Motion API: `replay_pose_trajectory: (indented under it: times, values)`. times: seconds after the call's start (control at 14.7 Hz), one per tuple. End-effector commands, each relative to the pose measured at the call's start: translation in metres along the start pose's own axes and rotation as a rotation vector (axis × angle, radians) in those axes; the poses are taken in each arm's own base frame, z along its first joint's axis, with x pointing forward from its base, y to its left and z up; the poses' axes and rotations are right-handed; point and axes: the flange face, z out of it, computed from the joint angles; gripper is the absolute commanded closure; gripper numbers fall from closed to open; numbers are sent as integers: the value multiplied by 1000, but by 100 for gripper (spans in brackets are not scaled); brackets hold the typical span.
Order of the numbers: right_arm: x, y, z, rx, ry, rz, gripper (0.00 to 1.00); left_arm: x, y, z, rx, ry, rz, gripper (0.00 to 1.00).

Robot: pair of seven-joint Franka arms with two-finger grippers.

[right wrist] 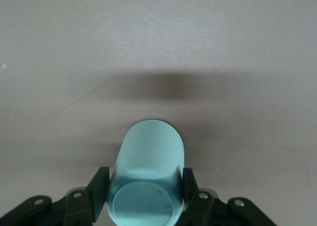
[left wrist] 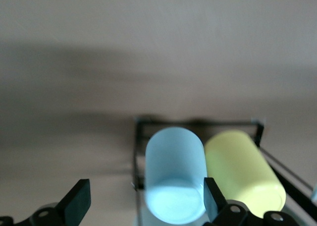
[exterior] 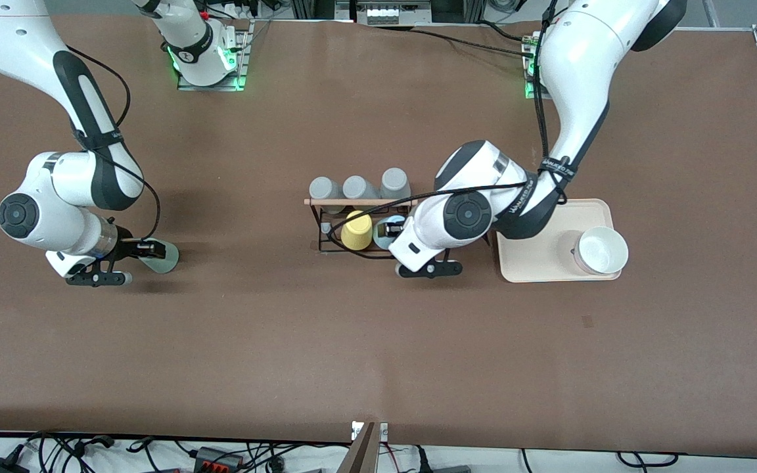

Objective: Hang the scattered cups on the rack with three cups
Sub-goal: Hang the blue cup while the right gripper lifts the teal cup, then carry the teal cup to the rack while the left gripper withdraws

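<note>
Risk of dislodging: left claw [left wrist: 141, 206], spread wide around light blue cup [left wrist: 174, 179] on rack [exterior: 359, 223] beside yellow cup [left wrist: 243, 171]; right claw [right wrist: 143, 191] clamps mint cup [right wrist: 146, 179] over bench [exterior: 378, 355], slippage possible.

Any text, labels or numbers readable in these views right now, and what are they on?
Small white lettering on the black strap around the left arm: too small to read.
The strap around the right arm: any lettering would be too small to read, can't tell.
The blue cup, yellow cup, mint cup, rack, bowl and tray: no markings visible.
</note>
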Motion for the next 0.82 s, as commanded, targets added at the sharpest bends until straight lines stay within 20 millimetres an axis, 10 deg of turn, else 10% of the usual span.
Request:
replay_pose_trajectory:
  times: [0.0,0.2,0.41,0.75]
  values:
    - [9,-47,-66,-9,-1,-64,70,40,-89,-85,31,99,-98,0]
    - [19,-110,-129,-15,-15,-26,70,55,-176,-148,60,91,-30,0]
    - [11,-187,-166,-25,-24,20,70,39,-213,-185,105,50,-16,0]
    - [-22,-314,-180,0,6,131,70,-9,-214,-178,192,94,15,0]
